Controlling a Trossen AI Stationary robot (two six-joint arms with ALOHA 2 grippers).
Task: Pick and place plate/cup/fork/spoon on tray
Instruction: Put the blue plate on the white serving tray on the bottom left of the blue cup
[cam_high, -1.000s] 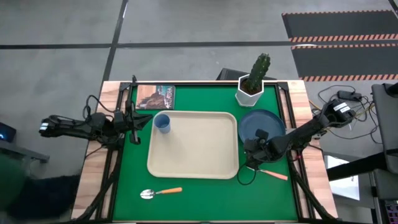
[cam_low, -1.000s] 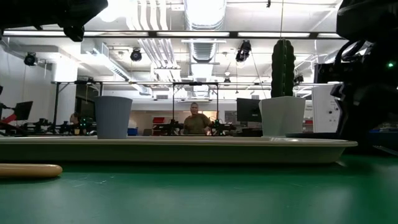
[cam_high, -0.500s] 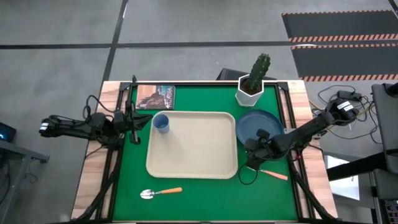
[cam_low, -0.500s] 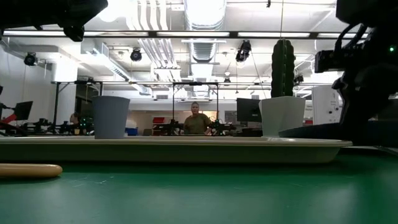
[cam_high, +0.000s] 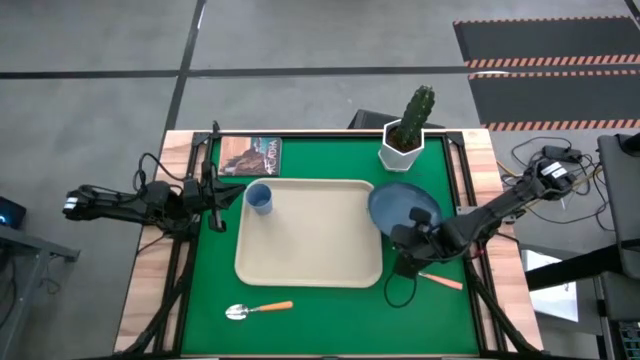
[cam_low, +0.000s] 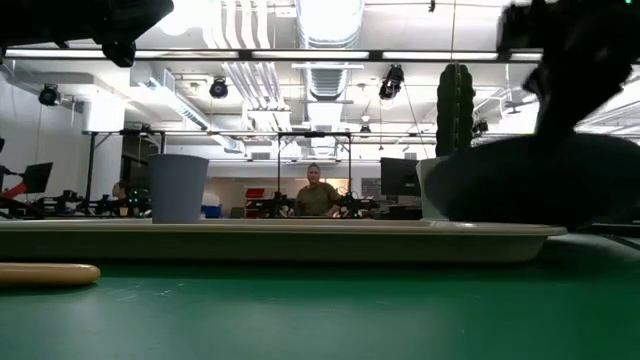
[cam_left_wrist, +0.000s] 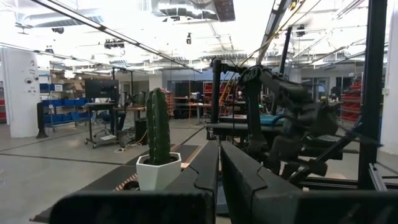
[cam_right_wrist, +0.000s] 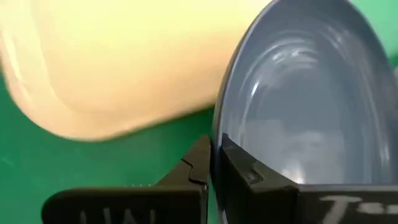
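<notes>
Cup (cam_high: 259, 197) already on tray (cam_high: 310, 255); right gripper (cam_high: 408, 246) is pinching plate (cam_high: 395, 205) rim between fingers; fork (cam_high: 437, 279), spoon (cam_high: 257, 310) pending.

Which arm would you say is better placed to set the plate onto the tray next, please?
The right: its gripper is shut on the plate, which overlaps the tray's right rim. The left gripper waits at the table's left edge.

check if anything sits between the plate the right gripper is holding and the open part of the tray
Nothing visible does. The right gripper is shut on the plate, whose edge already overlaps the tray rim. The only item on the tray is the cup, in its far-left corner.
</notes>
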